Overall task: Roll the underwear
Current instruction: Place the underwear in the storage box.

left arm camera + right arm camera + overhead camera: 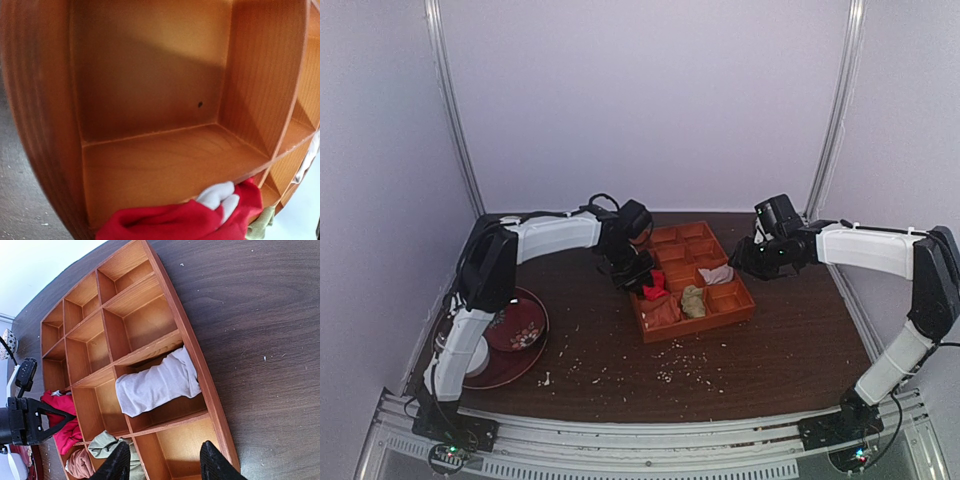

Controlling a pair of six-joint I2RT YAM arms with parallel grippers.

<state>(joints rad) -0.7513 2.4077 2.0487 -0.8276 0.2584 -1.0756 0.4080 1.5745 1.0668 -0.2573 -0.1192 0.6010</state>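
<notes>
1. Left wrist view showed nothing of the left gripper's (642,275) own fingers, so I could not tell whether it was clenched on cloth or had let go.
2. Just under that lens lay the underwear (175,222), a bunched red heap with white trim showing. It sat at the near lip of an empty compartment rather than settled inside. From the right wrist view, the gripper's tip appeared to touch it. It looked crumpled, not yet a tidy roll.
3. Around it stood the wooden tray (747,300). Its dividers seemed meant to keep 1 bundle apart from the next, which probably explained why the arm reached in low over the tray's wall.
4. The right gripper (165,465) hung released, its 2 fingers (117,462) spread with nothing between them, likely kept back from the other arm's work.
5. Ahead of those fingers a pale cloth (157,382) lay across 1 compartment. A green bundle (107,445) and a pinkish one (80,462) sat off to their left.
6. Farther out, the dark table (790,340) carried scattered crumbs, and a red plate (515,325) rested beside the left arm's base.
</notes>
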